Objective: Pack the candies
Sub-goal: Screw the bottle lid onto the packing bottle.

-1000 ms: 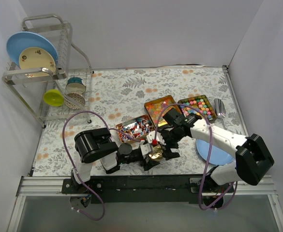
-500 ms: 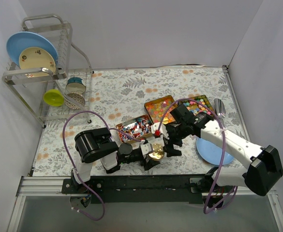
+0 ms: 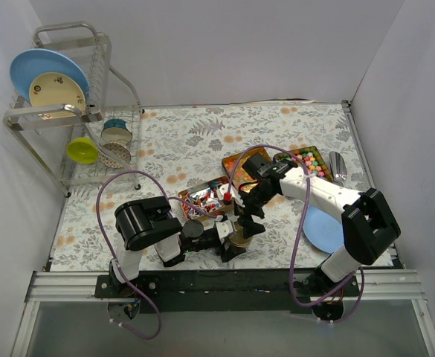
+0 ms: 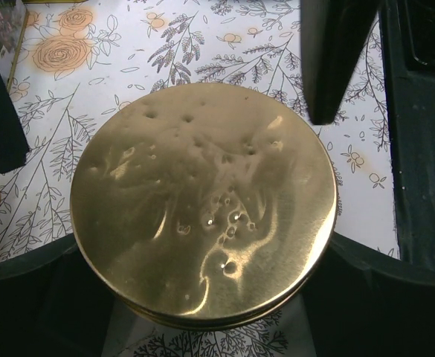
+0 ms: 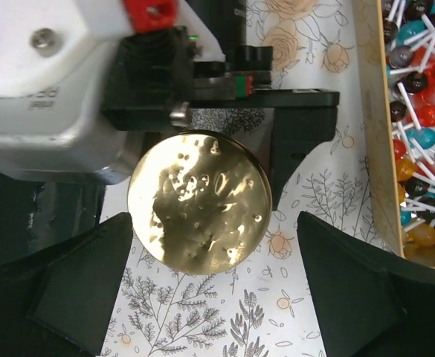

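A round gold lid [image 4: 202, 201] sits on a tin between my left gripper's [image 4: 202, 249] jaws, which press its left and right edges low over the floral cloth. In the top view that left gripper [image 3: 232, 244] lies near the front edge. My right gripper [image 5: 213, 223] hangs open above the gold lid [image 5: 198, 201], one finger on each side and clear of it; in the top view the right gripper [image 3: 247, 217] is just behind the left one. The candies fill three trays: red, blue and white ones [image 3: 204, 198], orange gummies [image 3: 241, 163], pastel ones [image 3: 306, 159]. Stick candies [image 5: 418, 111] show in the leftmost tray.
A metal scoop [image 3: 337, 166] lies right of the pastel tray. A blue plate [image 3: 323, 232] sits at the front right under the right arm. A dish rack [image 3: 68, 111] with plates and cups stands at the back left. Purple cables loop over both arms.
My right gripper has shifted left and now hangs over the gold lid, its arm folded in closer. The left gripper and the lid have not moved.
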`<move>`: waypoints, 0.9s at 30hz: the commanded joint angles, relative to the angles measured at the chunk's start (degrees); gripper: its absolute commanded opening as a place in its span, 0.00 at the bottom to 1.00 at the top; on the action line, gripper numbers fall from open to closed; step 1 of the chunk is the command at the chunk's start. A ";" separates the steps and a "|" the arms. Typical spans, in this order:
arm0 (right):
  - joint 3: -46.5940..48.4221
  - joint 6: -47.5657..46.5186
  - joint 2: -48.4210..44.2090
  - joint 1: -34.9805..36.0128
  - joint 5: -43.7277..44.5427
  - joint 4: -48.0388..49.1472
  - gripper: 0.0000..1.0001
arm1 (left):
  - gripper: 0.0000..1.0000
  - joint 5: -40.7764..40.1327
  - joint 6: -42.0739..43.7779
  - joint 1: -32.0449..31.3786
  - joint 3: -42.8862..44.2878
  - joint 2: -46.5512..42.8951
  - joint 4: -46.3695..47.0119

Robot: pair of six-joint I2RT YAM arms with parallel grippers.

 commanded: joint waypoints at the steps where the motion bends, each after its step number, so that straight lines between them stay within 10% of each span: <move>1: 1.49 -4.17 -0.08 0.56 -4.85 -4.63 0.98 | 0.00 -5.09 1.45 0.44 -2.30 2.87 5.86; 27: -11.71 0.85 -13.80 -0.84 0.86 -11.21 0.96 | 0.00 -5.44 0.56 2.72 -1.77 3.48 5.51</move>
